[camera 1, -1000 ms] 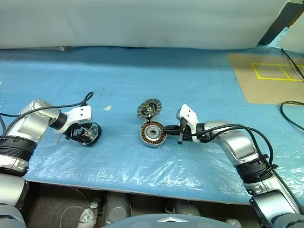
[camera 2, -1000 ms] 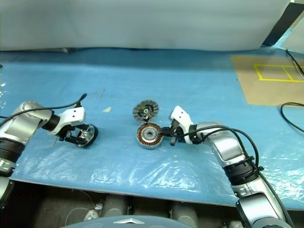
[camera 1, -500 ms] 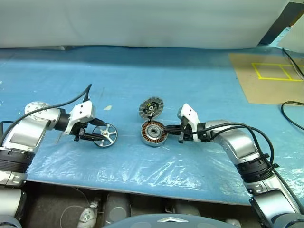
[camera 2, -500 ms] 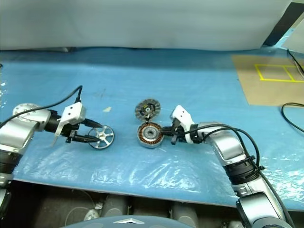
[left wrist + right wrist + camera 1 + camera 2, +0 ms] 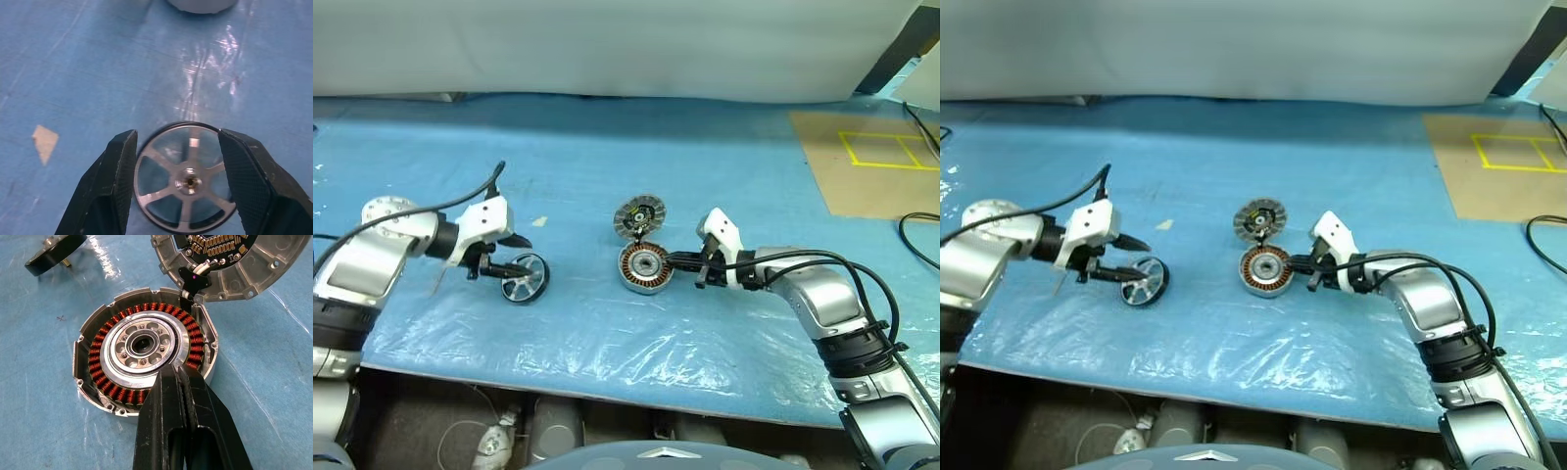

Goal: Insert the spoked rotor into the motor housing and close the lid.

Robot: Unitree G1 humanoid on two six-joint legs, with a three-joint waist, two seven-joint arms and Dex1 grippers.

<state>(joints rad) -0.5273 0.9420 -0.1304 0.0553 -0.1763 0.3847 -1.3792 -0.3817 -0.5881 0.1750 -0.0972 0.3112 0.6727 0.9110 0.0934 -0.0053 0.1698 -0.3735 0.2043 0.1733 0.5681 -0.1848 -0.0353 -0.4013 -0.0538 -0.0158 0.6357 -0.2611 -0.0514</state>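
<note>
Our left pincer [image 5: 188,183] hovers part open at the spoked rotor [image 5: 526,278]; the motor housing [image 5: 645,267] lies well to its right, touching our shut right pincer [image 5: 682,259]

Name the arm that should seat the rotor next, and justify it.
Left. Its end effector is already open right by the spoked rotor, while the right end effector, shut, braces the motor housing.

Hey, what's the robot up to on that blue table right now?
It's assembling a motor. The left gripper hovers part open at the spoked rotor, off to the side of the motor housing. The right gripper, shut, rests on the housing's rim, apparently steadying it. The lid stands open behind the housing, so the rotor isn't in yet.
</note>
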